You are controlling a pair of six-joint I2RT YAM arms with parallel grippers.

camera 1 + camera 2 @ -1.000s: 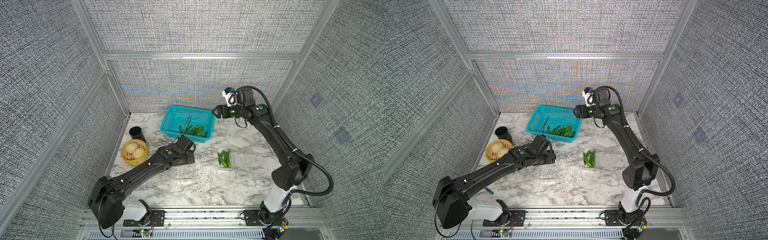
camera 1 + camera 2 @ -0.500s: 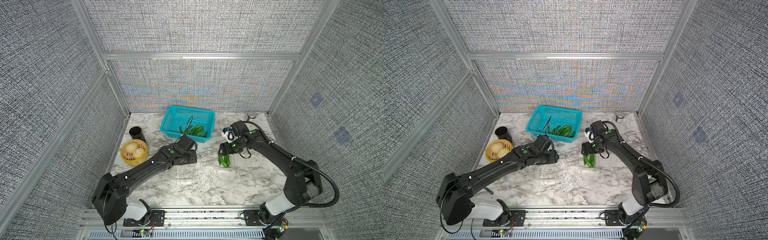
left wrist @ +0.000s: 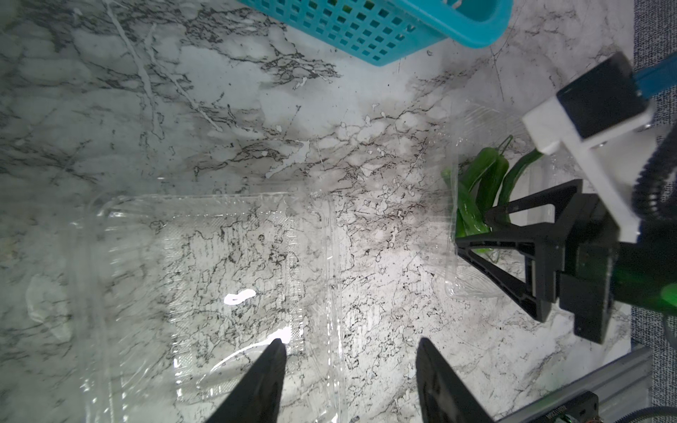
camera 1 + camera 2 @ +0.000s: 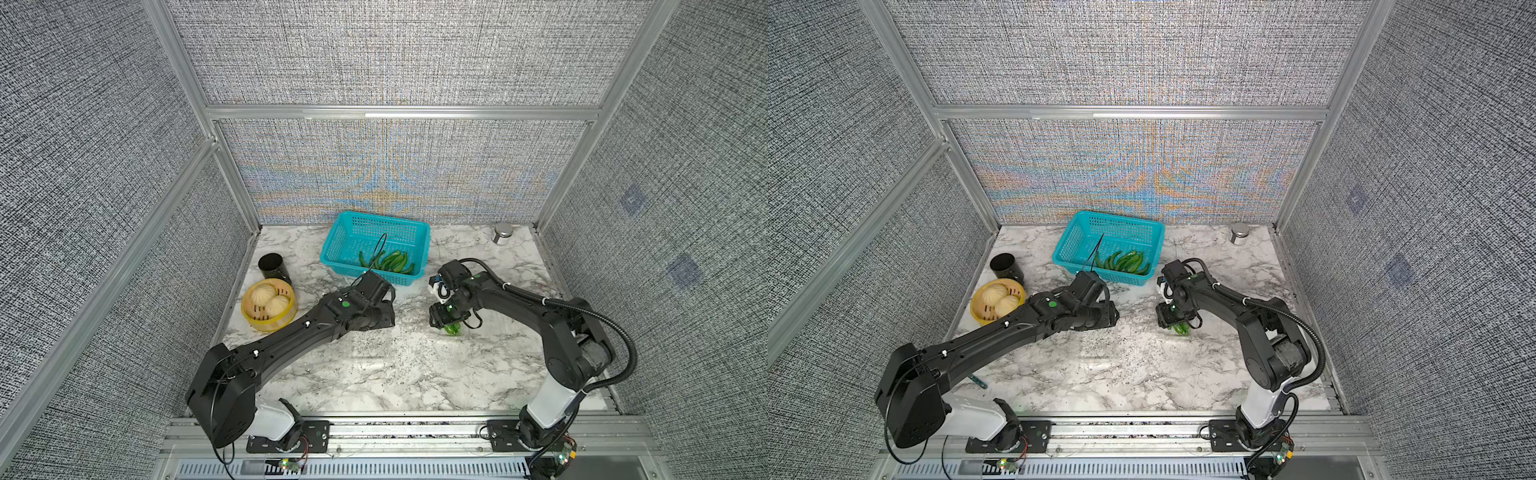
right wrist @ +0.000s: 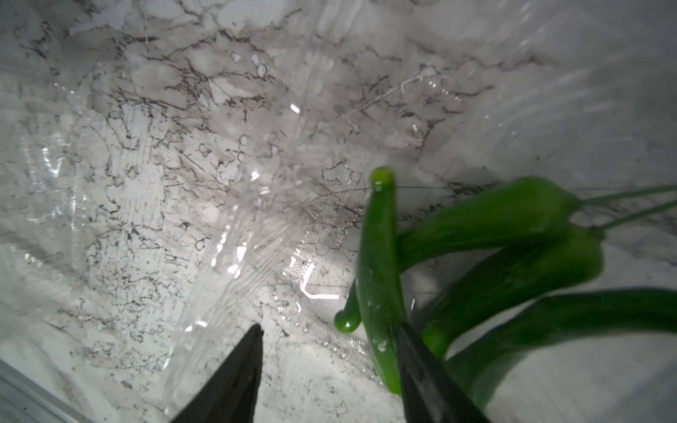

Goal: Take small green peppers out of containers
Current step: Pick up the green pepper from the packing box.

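Observation:
Several small green peppers (image 4: 386, 262) lie in the teal basket (image 4: 347, 232). A few more peppers (image 5: 487, 223) rest in a clear container (image 5: 238, 234) on the marble, seen as a green tip (image 4: 452, 329) under my right wrist in both top views. My right gripper (image 5: 329, 326) is down inside that container, jaws open, with one finger against a pepper (image 5: 379, 278) that stands between the jaws. My left gripper (image 3: 350, 340) is open and holds nothing. It hovers over the rim of a second clear container (image 3: 205, 263), which is empty.
A yellow steamer with buns (image 4: 268, 305) and a black cup (image 4: 272, 266) stand at the left edge of the table. A metal can (image 4: 502, 233) sits in the far right corner. The basket's near corner (image 3: 472, 33) lies close to both grippers.
My right arm has swung from above the basket's right end down into the container with peppers, and its jaws have narrowed. The left arm has barely moved.

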